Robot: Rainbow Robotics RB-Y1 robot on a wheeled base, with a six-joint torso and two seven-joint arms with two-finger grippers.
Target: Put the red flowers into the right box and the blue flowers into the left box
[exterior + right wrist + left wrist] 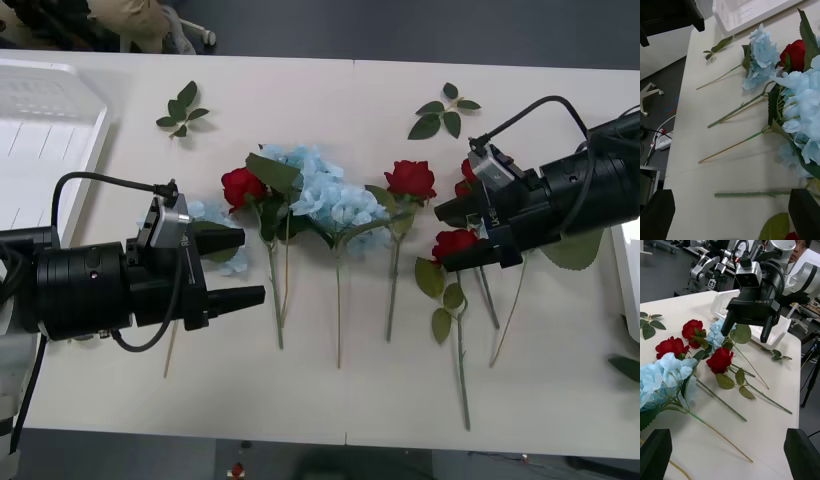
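Red flowers lie in a row across the table: one (pixel 243 186) at the left, one (pixel 411 179) in the middle, two (pixel 455 242) at the right. My right gripper (pixel 440 238) hangs open over those right roses, one of which lies (pixel 720 359) just below the fingers. The big cluster of blue flowers (pixel 325 195) sits mid-table, and a smaller one (pixel 210 212) lies beside my open left gripper (pixel 250 268). The left box (pixel 50 130) is at the far left. An edge of the right box (pixel 630 270) shows at the far right, and its rim (pixel 780 332) shows behind the right gripper.
Two bloomless leaf sprigs (pixel 182 108) (pixel 443 110) lie near the table's far edge. A loose leaf (pixel 625 365) lies at the right edge. Long stems (pixel 338 310) stretch toward the near edge, where bare table lies in front of both arms.
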